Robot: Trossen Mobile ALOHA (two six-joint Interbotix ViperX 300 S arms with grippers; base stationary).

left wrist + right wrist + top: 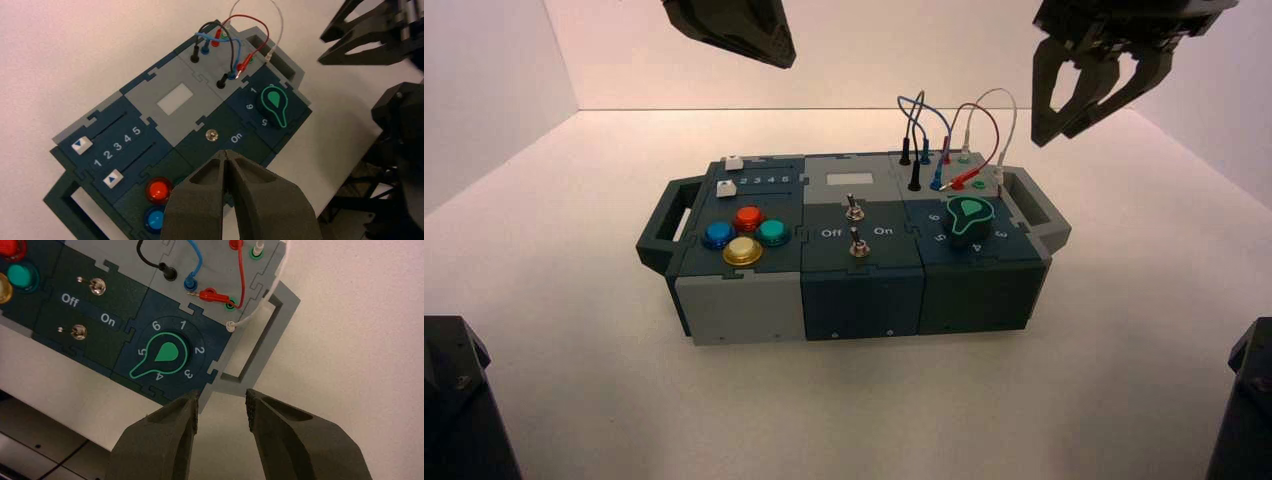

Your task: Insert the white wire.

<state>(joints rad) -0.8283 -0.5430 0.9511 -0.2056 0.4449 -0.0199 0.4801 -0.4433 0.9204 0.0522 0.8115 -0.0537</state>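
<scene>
Open air surrounds the right hand (222, 402), though the looping wires (959, 118) seem to crowd the box's far-right corner.

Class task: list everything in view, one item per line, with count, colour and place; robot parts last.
Box with panels: one, grey and dark blue-green, on the table
Pale table: one, beneath the box
Carry handles: two, dark left, grey right
Square white sliders: two, back left
Round buttons: four, red, blue, green, yellow, front left
Pale rectangular window: one, back middle
Metal toggle switches: two, silver, middle
Round pointer knob: one, dark and green, front right
Thin flexible wires: four, black, blue, red, white, back right
Left gripper: one, black, raised, left side
Right gripper: one, black, raised, right side
</scene>
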